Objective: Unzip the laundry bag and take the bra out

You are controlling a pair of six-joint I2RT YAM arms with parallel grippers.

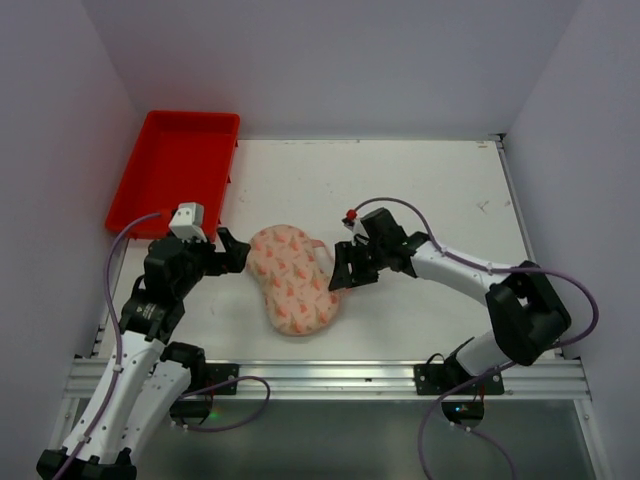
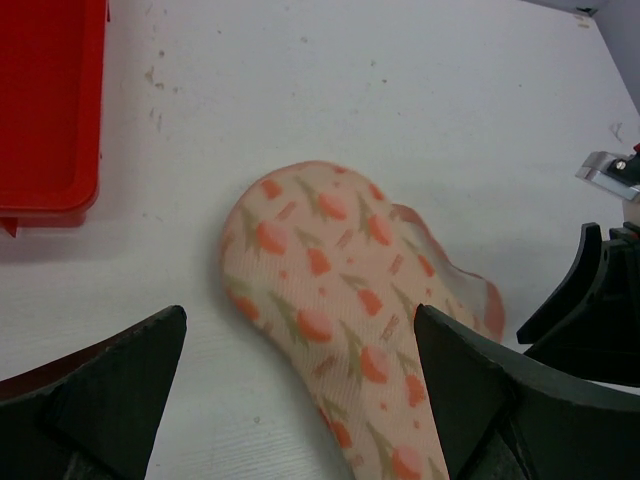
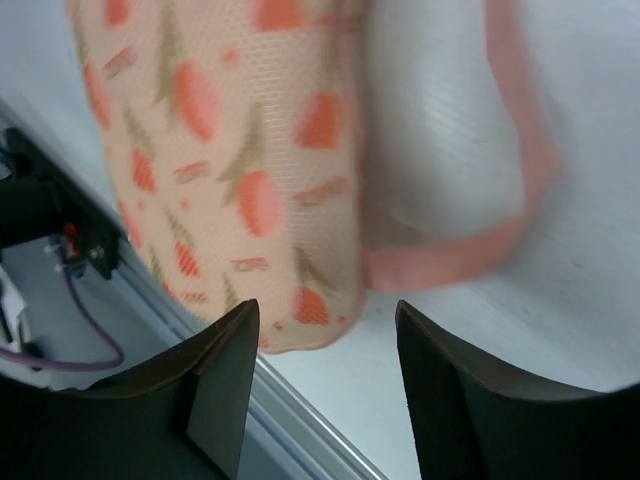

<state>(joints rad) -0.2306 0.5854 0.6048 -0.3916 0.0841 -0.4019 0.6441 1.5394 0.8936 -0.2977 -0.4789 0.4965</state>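
I had the left gripper (image 1: 232,252) and right gripper (image 1: 338,272) both spread either side of the laundry bag (image 1: 290,280), gripping nothing.

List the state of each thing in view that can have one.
bag, lying flat, a pink strap loop along its edge on the right arm's side; no bra in view
tray, empty
left gripper, open, at the bag's end, holding nothing
right gripper, open, by the bag's strap loop, holding nothing
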